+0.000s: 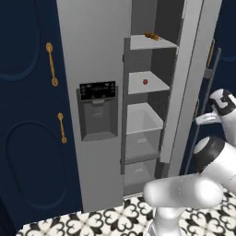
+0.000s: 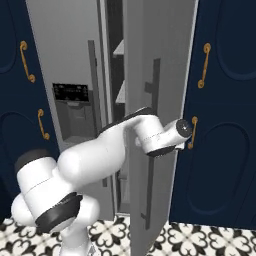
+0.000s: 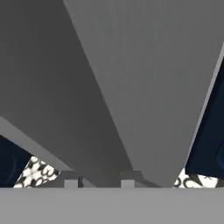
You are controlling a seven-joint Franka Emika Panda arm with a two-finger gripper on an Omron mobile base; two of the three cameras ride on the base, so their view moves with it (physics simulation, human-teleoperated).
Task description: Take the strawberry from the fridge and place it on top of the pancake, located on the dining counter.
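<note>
The strawberry [image 1: 145, 82], a tiny red fruit, lies on the second inner shelf of the grey fridge [image 1: 92, 55]. The fridge's right door [image 1: 184, 83] stands open, and in the right base view that door [image 2: 150, 50] shows its broad outer face in front of most of the shelves. My arm reaches around the door's outer side at mid height. In the hand view my gripper [image 3: 99, 183] is open, its two finger tips [image 3: 71, 183] apart, pressed close to the grey door surface. It is well to the right of the strawberry, apart from it. The pancake and the dining counter are out of view.
A brown-orange skewer-like food [image 1: 151, 35] lies on the top shelf. The dark dispenser panel [image 1: 97, 110] is on the closed left door. Navy cabinets with gold handles [image 1: 27, 115] [image 2: 225, 125] flank the fridge. Patterned tiles [image 1: 92, 223] cover the floor.
</note>
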